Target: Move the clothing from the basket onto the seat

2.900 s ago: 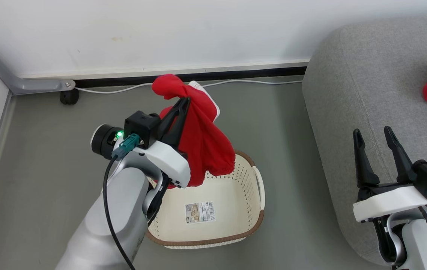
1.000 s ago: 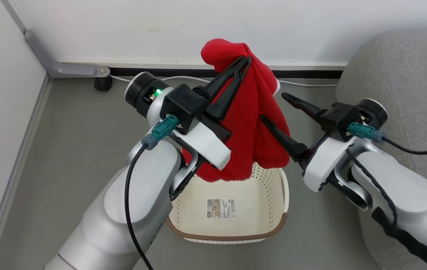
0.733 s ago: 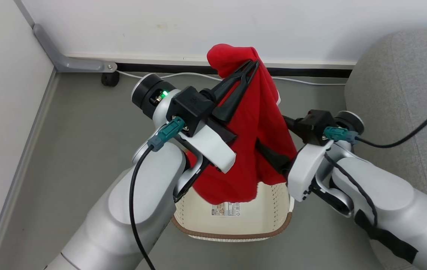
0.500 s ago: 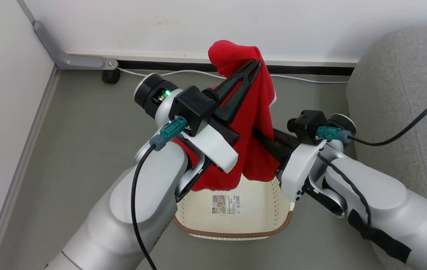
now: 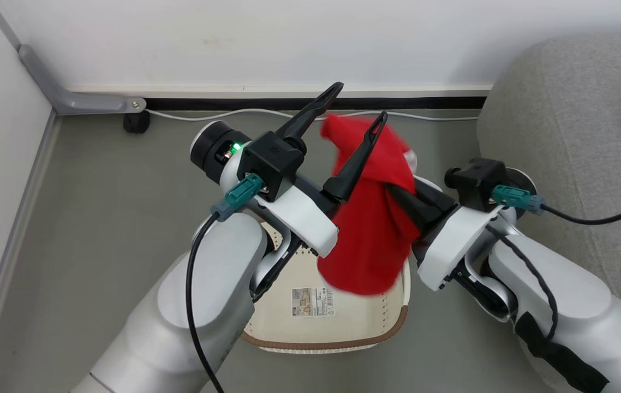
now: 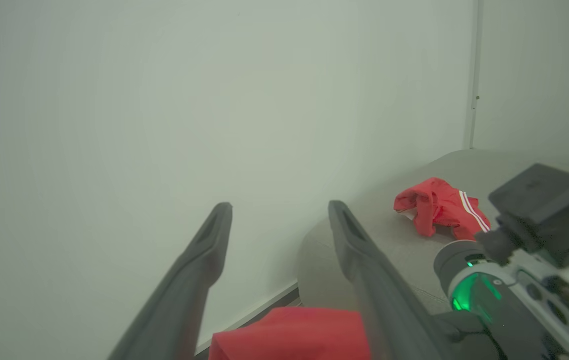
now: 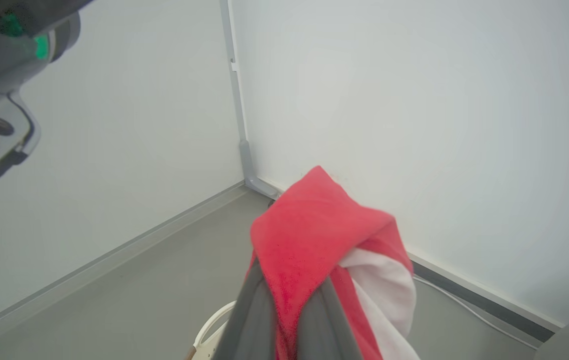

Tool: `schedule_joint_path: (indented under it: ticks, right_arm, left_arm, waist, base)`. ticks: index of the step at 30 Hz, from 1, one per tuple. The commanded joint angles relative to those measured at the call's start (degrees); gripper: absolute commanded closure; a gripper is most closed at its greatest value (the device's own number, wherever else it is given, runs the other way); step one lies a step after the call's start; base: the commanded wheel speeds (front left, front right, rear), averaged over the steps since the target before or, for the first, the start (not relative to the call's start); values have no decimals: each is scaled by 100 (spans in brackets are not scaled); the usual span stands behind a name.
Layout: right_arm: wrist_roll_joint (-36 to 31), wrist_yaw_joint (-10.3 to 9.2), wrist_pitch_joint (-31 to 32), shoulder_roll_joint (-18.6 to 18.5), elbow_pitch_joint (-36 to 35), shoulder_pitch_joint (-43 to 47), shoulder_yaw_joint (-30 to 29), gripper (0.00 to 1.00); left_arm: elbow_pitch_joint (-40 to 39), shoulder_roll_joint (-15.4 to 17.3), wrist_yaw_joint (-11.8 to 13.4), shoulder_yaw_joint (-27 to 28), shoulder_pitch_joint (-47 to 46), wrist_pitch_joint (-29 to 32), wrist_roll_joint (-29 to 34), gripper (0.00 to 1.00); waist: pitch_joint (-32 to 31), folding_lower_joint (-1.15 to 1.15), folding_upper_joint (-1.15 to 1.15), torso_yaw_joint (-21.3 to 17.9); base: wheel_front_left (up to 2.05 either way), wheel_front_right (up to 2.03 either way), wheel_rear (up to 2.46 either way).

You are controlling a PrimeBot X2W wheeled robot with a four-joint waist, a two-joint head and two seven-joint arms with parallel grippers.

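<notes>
The right pincer (image 5: 398, 194) grips the clothing (image 5: 370, 234) (left pincer (image 5: 360, 100) agape).

White cable (image 5: 179, 117) beside black caster (image 5: 132, 123)

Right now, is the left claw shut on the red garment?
No: the left claw stands open; the red garment is pinched in the right claw.

White wall (image 5: 288, 38), grey floor (image 5: 97, 218), black skirting (image 5: 234, 103); grey metal bracket (image 5: 97, 102)
</notes>
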Motion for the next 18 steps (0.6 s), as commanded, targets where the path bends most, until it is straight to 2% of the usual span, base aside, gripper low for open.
schedule_joint_path:
  ticks: [1,10,12,18]
  right_arm:
    - [-89,17,-35,-12,-193,187,-262,100]
    - [-494,17,-35,-39,-514,637,-1329,100]
    - [-599,17,-35,-54,-609,766,-1770,100]
    - [-805,17,-36,-69,-777,968,-2342,100]
  left_arm:
    - [-97,70,0,218,-44,-32,23,0]
    - [-17,79,-153,337,231,-33,153,0]
    - [-5,99,-203,386,331,-33,187,0]
    - [33,104,-275,408,494,-33,193,0]
  waist:
    - [-26,0,0,-77]
    - [-76,0,0,-450]
    - [-86,0,0,-652]
    - [-134,0,0,-1059]
  base:
    - [0,0,0]
    - [0,0,0]
    - [0,0,0]
    - [0,0,0]
